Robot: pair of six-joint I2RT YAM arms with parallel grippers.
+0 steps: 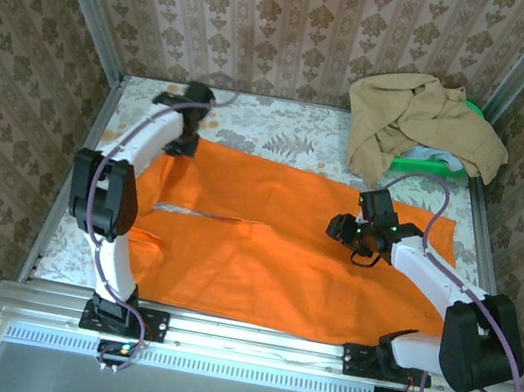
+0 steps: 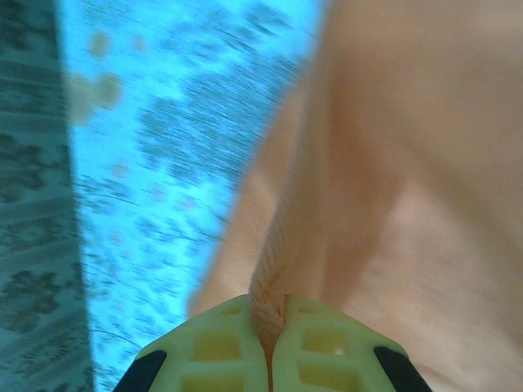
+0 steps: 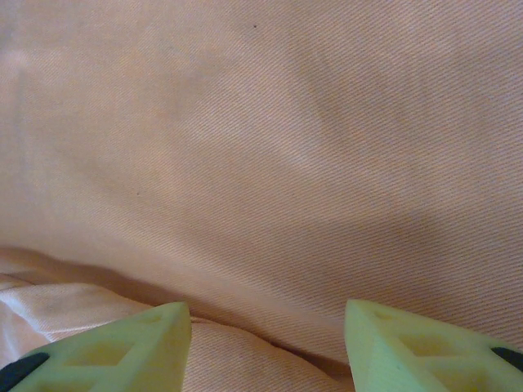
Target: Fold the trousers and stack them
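Tabletop [image 1: 283, 134] in a floral print carries the trousers [image 1: 271, 259], a bright orange pair spread flat across most of the surface, long axis running side to side, the two legs pointing toward the left arm's side and the waist toward the right arm's. A tan garment [image 1: 420, 117] is heaped at the far right corner over something green [image 1: 420, 165], apart from the orange cloth. The left gripper [image 1: 180, 146] sits at the far left corner of the trousers, at the end of the far leg; its wrist view has both fingers [image 2: 221, 347] pressed together with a ridge of orange hem pinched between them. The right gripper [image 1: 344, 233] hangs over the seat area, its fingers [image 3: 122, 343] spread wide with nothing between them and cloth directly below. For a lengthwise fold, the judgement is that the left arm is nearer the far edge, which it holds at the left corner, toward the back wall.
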